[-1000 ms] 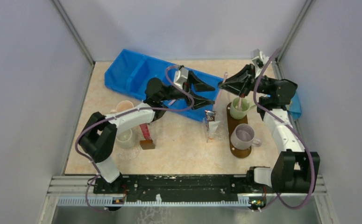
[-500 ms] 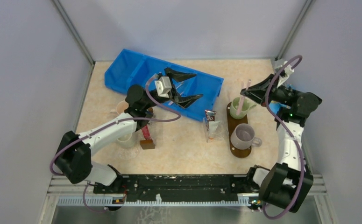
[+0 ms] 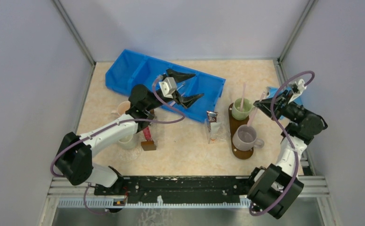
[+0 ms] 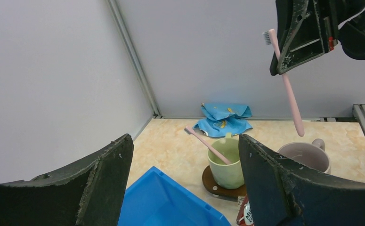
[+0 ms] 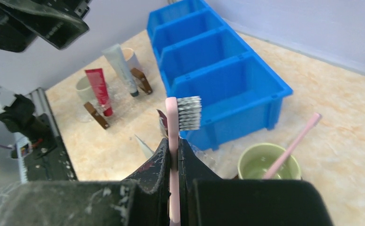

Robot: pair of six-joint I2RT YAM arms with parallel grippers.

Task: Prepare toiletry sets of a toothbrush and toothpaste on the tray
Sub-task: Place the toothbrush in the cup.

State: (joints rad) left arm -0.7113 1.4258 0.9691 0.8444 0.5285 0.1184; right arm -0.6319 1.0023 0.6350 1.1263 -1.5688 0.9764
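My right gripper (image 3: 259, 104) is shut on a pink toothbrush (image 3: 253, 117), which hangs handle-down just above the mauve mug (image 3: 244, 136). In the right wrist view the toothbrush (image 5: 172, 127) is pinched between the fingers, bristles up. The mauve mug stands on the dark brown tray (image 3: 240, 153) next to a green mug (image 3: 239, 110), and a second pink toothbrush (image 3: 244, 95) leans in the green one. A toothpaste tube (image 3: 212, 123) lies just left of the tray. My left gripper (image 3: 198, 86) hovers open and empty over the blue bin (image 3: 138, 75).
At the left stand two pale cups (image 3: 125, 108), a red tube (image 3: 146, 132) and a small brown block (image 3: 148, 146). A grey-white tube (image 5: 120, 66) leans there too. A blue cloth (image 4: 225, 117) lies in the far right corner. Walls close in on three sides.
The right gripper has swung right and nearer, carrying a toothbrush from the green mug's side to above the mauve mug. The left gripper has drawn back left over the bin, jaws wider.
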